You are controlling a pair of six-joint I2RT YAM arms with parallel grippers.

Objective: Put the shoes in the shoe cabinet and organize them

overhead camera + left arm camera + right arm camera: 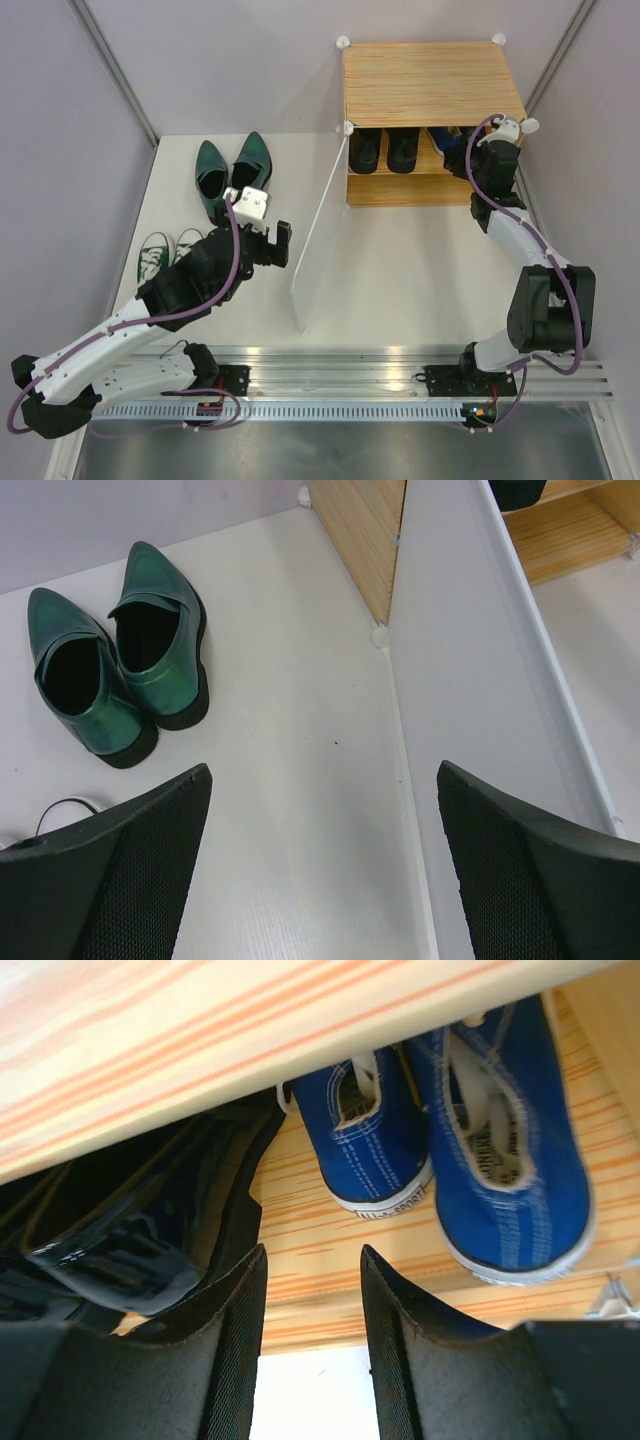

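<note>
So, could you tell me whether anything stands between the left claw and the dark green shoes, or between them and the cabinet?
Only bare table lies between the open left claw and the dark green shoes. The open door panel stands on edge between those shoes and the cabinet front, so they would probably have to go around it.

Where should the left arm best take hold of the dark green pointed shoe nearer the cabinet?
Probably at the heel collar of that dark green shoe, coming down from above on the near side. Its heel end faces the open left gripper, and the open mouth would let one finger go inside and the other behind the heel.
</note>
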